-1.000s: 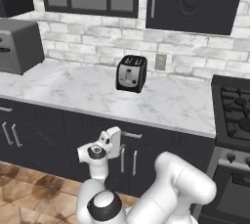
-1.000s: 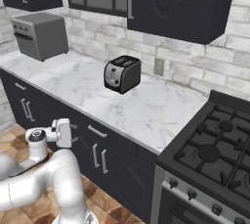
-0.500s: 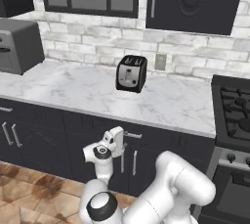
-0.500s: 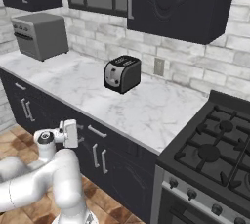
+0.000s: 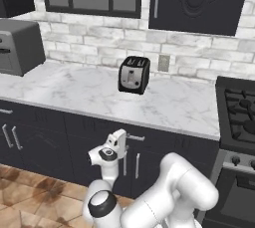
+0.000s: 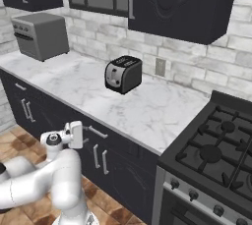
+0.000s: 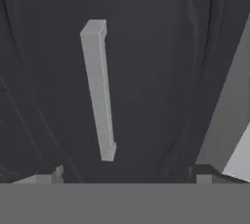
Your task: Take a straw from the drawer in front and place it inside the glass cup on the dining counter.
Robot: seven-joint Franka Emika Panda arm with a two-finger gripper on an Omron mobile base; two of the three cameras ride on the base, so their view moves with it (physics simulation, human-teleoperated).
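The drawer [image 5: 154,141] is a shut dark charcoal front under the marble worktop, with a horizontal silver bar handle [image 5: 135,137] [image 6: 98,131]. In the hand view the handle [image 7: 99,89] runs up and down because the hand is rolled, and it lies a short way ahead. My gripper [image 5: 123,140] [image 6: 80,131] [image 7: 127,173] hovers just in front of the handle, open and with nothing between its fingertips [image 7: 50,174]. The straw, the glass cup and the dining counter are out of view.
A black toaster [image 5: 134,74] and a grey box appliance [image 5: 17,46] stand on the marble worktop [image 5: 89,95]. A gas stove [image 6: 216,155] is at the right. Below the drawer are cabinet doors with vertical handles [image 5: 137,166].
The hand has moved a little forward, closer to the drawer's handle. Its jaws stay open.
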